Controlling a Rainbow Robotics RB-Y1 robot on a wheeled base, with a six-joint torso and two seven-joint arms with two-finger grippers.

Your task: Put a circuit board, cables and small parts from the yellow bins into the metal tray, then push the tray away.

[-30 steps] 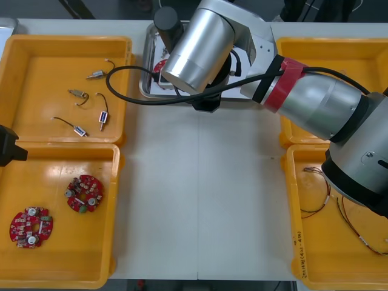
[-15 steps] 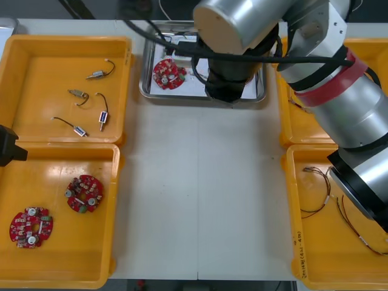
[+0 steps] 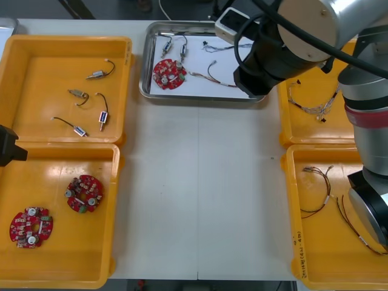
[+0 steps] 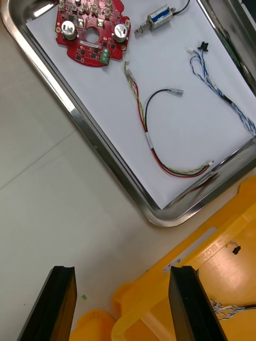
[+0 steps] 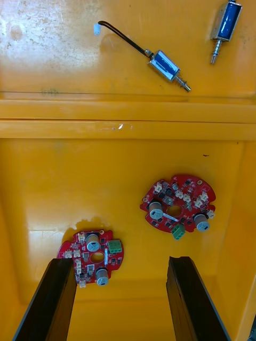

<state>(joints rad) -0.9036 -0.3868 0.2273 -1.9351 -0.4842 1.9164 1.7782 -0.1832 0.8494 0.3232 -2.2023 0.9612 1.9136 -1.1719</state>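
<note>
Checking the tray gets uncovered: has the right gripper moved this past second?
Yes. The open right gripper swung rightward across the shiny metal tray, from its middle to its right corner beside a yellow bin. The left gripper hangs over the boards' bin.

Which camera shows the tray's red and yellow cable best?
The right wrist view: the red and yellow cable lies whole and close. The front view has it small; the left wrist view faces yellow bins.
</note>
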